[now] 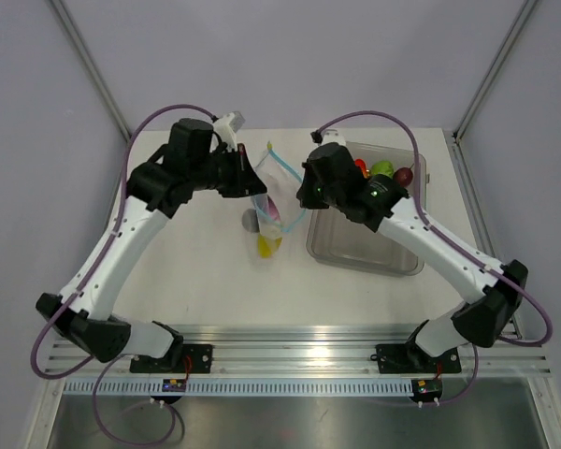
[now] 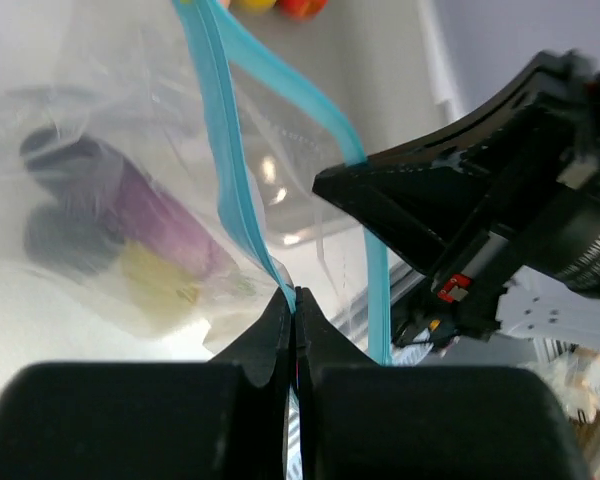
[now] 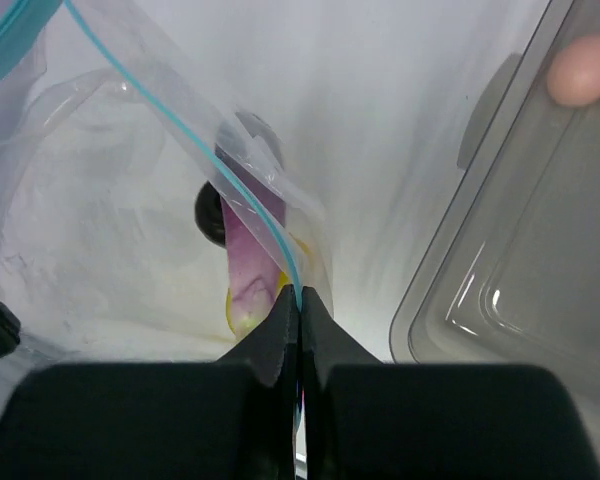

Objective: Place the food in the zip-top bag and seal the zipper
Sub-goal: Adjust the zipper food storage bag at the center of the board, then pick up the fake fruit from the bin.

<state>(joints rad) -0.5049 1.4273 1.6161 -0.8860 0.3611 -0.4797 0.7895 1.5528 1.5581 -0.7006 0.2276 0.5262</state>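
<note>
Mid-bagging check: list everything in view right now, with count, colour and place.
zip-top bag: one, clear, held between the hands, mouth open
zipper: one, light blue, along the bag's mouth, unsealed
eggplant: one, purple, inside the bag
yellow piece: one, yellow, bag bottom
dark piece: one, blackish, inside the bag beside the eggplant
loose food: several, red, green, dark red, pink, in the bin
bin: one, grey translucent, right of the bag
table: one, white
left hand: shut on the zipper
right hand: shut on the zipper
</note>
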